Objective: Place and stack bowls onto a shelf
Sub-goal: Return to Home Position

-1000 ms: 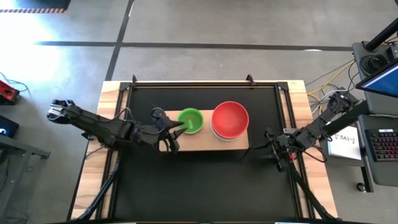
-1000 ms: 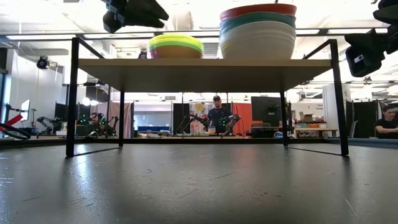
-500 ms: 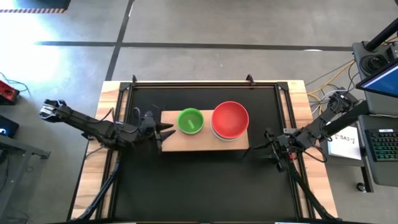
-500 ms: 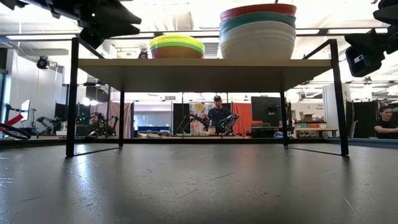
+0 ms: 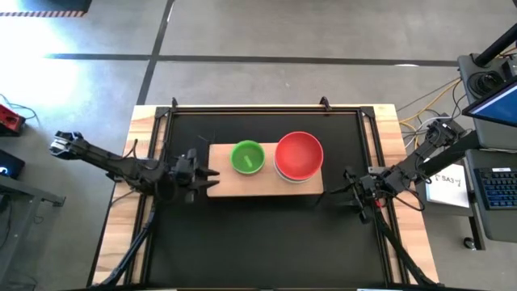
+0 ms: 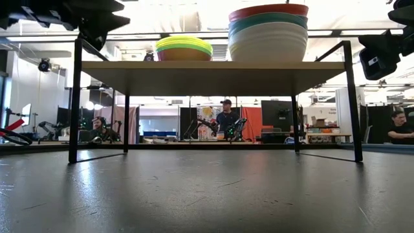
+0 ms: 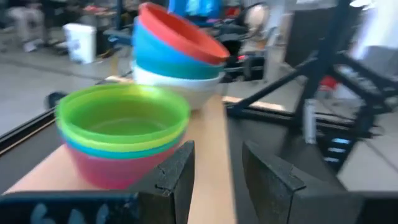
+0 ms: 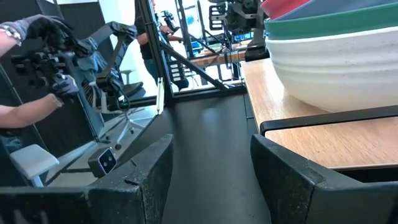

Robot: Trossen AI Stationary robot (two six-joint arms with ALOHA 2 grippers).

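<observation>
Both stacks sit on the shelf (image 5: pixel 262 187): small bowls (image 5: pixel 247 157), bright green on top, at left, and big bowls (image 5: pixel 299 155), red on top, at right. The left gripper (image 5: pixel 208 173) hangs just off the shelf's left end, fingers apart, empty. The right gripper (image 5: pixel 349 188) is off the right end, fingers spread wide, empty too.

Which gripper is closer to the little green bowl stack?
Left. The left gripper sits just off the shelf's end beside the small bowl stack; the right gripper waits past the far end, beyond the red-topped stack.

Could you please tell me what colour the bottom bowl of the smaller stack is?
The bottom bowl is magenta pink; the left wrist view shows it best.
</observation>
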